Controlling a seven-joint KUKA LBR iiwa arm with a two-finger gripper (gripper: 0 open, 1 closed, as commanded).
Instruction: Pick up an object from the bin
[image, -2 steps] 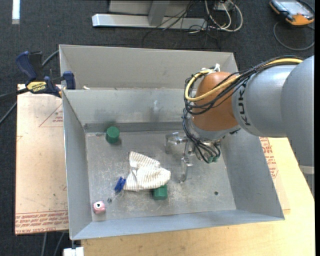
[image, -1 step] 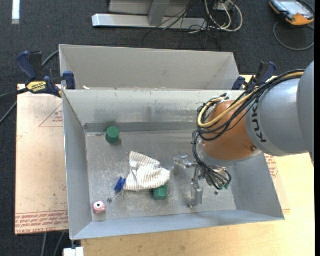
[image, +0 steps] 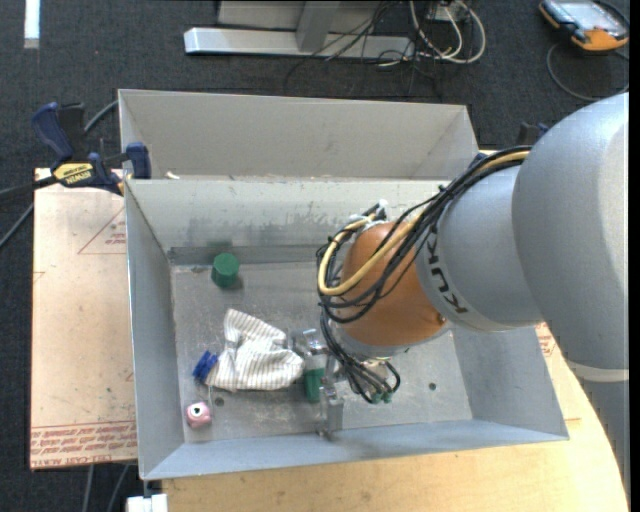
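My gripper (image: 328, 408) is low over the bin floor near the front wall, just right of the middle. A small dark green block (image: 313, 384) sits right against its left side; whether it is gripped I cannot tell. A crumpled white cloth with thin stripes (image: 255, 355) lies directly to the left, its right edge touching the gripper's metal parts. A small blue piece (image: 205, 366) pokes out from the cloth's left edge.
A green cylinder (image: 226, 268) stands at the back left of the floor. A pink cube with a dark dot (image: 198, 414) lies in the front left corner. The arm with its orange cover and cables hangs over the bin's right half.
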